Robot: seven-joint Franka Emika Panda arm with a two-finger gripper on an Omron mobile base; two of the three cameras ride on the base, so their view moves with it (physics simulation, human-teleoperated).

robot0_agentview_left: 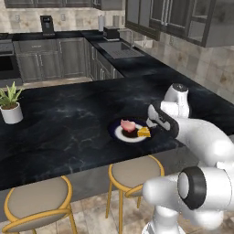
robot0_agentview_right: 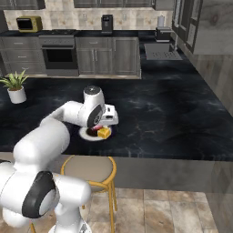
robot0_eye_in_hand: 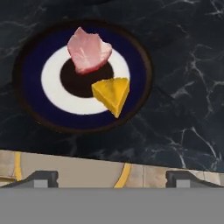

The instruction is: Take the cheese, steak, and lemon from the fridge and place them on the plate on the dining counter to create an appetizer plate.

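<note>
The plate [robot0_eye_in_hand: 30, 85] sits on the black counter [robot0_eye_in_hand: 183, 65] near its stool-side edge. In the hand view the steak [robot0_eye_in_hand: 87, 51] lies at twelve o'clock on the plate, the cheese [robot0_eye_in_hand: 113, 93] at four o'clock, just beside it. The gripper [robot0_eye_in_hand: 111, 178] hangs above, fingers [robot0_eye_in_hand: 41, 178] spread wide, holding nothing.

Two gold-legged stools [robot0_agentview_left: 132, 176] tucked beside each other along the near edge, tan seats half under the overhang. Potted plant [robot0_agentview_left: 11, 104] in a white pot, far off to the left, well apart from everything else. Back along the wall: built-in oven [robot0_agentview_right: 59, 54] under the cooktop, yellow microwave [robot0_agentview_right: 29, 23] up on the left end, black coffee machine [robot0_agentview_right: 107, 22] near the middle. Sink [robot0_agentview_left: 118, 49] sunk into the side run, dark toaster [robot0_agentview_left: 111, 32] just behind it. Grey cabinets [robot0_agentview_left: 50, 58] below, tan floor tiles [robot0_agentview_right: 159, 209] underfoot.
</note>
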